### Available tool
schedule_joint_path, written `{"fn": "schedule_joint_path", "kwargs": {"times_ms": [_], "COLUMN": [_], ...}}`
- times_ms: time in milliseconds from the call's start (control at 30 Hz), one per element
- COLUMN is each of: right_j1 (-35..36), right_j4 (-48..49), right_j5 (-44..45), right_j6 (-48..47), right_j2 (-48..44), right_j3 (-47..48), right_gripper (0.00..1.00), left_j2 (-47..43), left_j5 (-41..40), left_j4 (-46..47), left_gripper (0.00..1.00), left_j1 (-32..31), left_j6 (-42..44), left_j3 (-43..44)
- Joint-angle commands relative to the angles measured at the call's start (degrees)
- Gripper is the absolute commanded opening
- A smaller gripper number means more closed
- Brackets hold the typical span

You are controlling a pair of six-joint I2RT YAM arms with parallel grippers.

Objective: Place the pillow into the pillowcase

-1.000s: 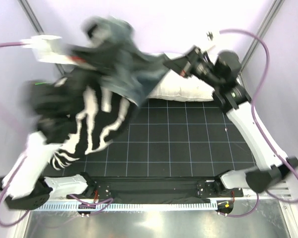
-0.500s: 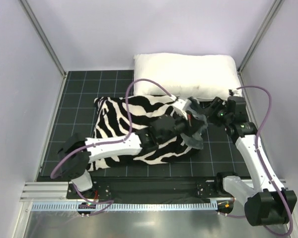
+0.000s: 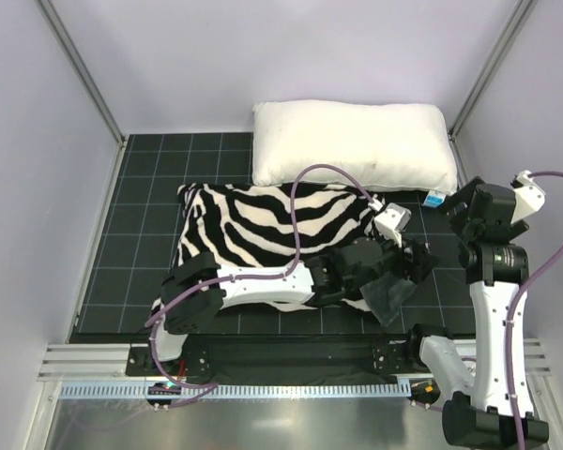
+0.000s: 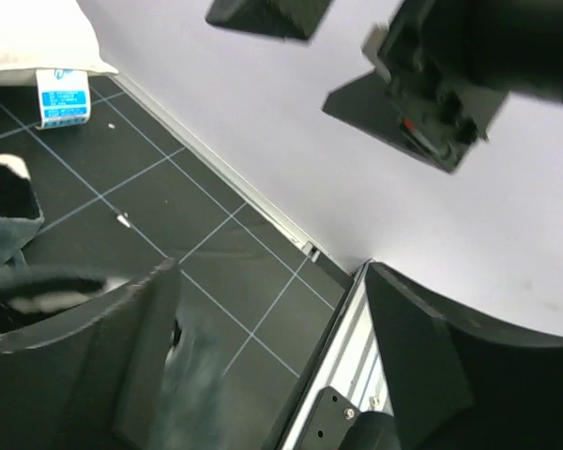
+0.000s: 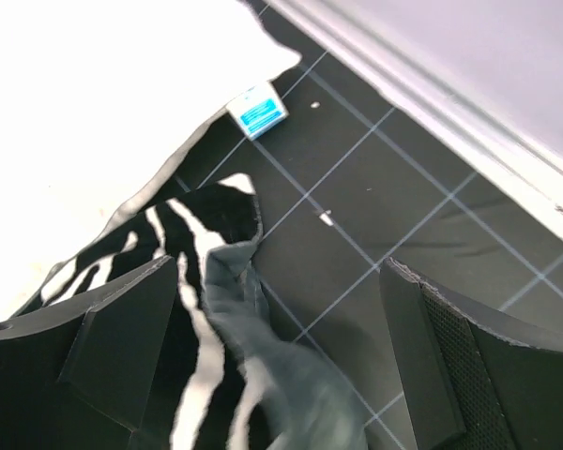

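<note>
**Step in hand (judged):** spreading out the empty pillowcase.

- The pillowcase [image 3: 263, 220] lies flat, zebra face up, on the black grid mat [image 3: 131, 234], just in front of the plain white pillow [image 3: 352, 141].
- The white pillow shows in every view. It is still outside the pillowcase.

**Next move:** check the dark grey flap [image 3: 387, 295] at the right end, then withdraw the 2 arms.

**Pose:**

- Left gripper [image 4: 272, 267]: fingers spread, holding nothing. The arm is stretched along the near edge to the flap.
- Right gripper [image 5: 280, 267]: spread, empty, raised above the right corner.
</note>
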Motion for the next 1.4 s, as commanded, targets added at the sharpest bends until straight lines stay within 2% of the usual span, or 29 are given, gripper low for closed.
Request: {"fn": "schedule_joint_path", "kwargs": {"times_ms": [0, 133, 233, 267, 333, 367, 467, 500, 533, 600, 633, 733, 767, 933, 967, 1100, 1200, 1367], "right_j1": [-0.3, -0.3, -0.3, -0.3, -0.3, -0.3, -0.3, -0.3, -0.3, -0.3, -0.3, -0.3, -0.21, -0.3, -0.3, -0.3, -0.3, -0.21], "right_j4": [-1.99, -1.65, 0.37, 2.3, 5.9, 6.96, 11.27, 11.98, 13.29, 15.23, 17.59, 20.59, 21.03, 20.6, 20.42, 22.53, 24.2, 24.99], "right_j5": [5.86, 2.09, -8.09, -14.04, -21.53, -28.01, -35.52, -38.76, -39.75, -41.07, -42.13, -41.61, -41.0, -36.52, -35.9, -38.27, -40.01, -40.99], "right_j6": [1.04, 0.08, -3.26, -4.74, -5.72, -6.34, -6.43, -6.08, -5.99, -5.81, -5.81, -5.46, -5.46, -6.78, -6.95, -6.25, -6.25, -6.25], "right_j2": [-2.19, -3.6, -5.62, -7.37, -9.39, -10.97, -12.83, -13.79, -14.32, -15.9, -18.43, -24.49, -25.91, -32.34, -33.21, -35.41, -37.26, -37.88], "right_j3": [2.99, 3.09, 0.9, -0.07, -3.4, -4.55, -9.12, -10.09, -11.84, -15.09, -16.59, -21.5, -22.57, -28.02, -28.64, -31.71, -33.29, -33.83], "right_gripper": [0.96, 0.97, 0.96, 0.96, 0.97, 0.96, 0.99, 1.0, 1.0, 1.0, 1.0, 1.0, 1.0, 1.0, 0.99, 1.0, 1.0, 1.0], "left_j2": [-0.21, -4.24, -10.74, -12.76, -20.66, -27.12, -37.09, -40.25, -47.42, -54.75, -61.31, -71.89, -78.89, -96.07, -100.79, -109.6, -114.18, -113.33], "left_j5": [-2.61, -3.15, -3.76, -4.54, -8.05, -9.55, -15.26, -16.84, -20.16, -23.69, -26.06, -34.33, -36.0, -36.89, -37.77, -37.6, -38.48, -38.04], "left_j4": [-7.53, -14.31, -22.38, -26.76, -30.9, -35.02, -41.11, -45.74, -47.96, -52.88, -57.34, -63.86, -64.67, -66.88, -67.75, -65.73, -66.79, -66.0], "left_gripper": [0.85, 0.99, 1.0, 1.0, 1.0, 1.0, 1.0, 1.0, 1.0, 1.0, 1.0, 1.0, 1.0, 1.0, 1.0, 1.0, 1.0, 1.0], "left_j1": [-0.28, -0.28, -0.28, -0.28, -0.28, -0.28, -0.19, -0.28, -0.28, -0.19, -0.28, -0.19, -0.19, -0.28, -0.37, -0.37, -0.37, -0.45], "left_j6": [1.82, 2.61, 2.7, 2.35, 0.07, -2.37, -5.2, -5.82, -6.7, -7.06, -7.32, -8.2, -8.37, -7.24, -10.02, -8.38, -9.68, -9.6], "left_j3": [8.0, 8.63, 6.88, 5.65, -0.58, -3.38, -14.11, -16.31, -20.77, -24.57, -26.25, -32.31, -35.2, -44.09, -45.32, -52.7, -54.65, -55.18]}}
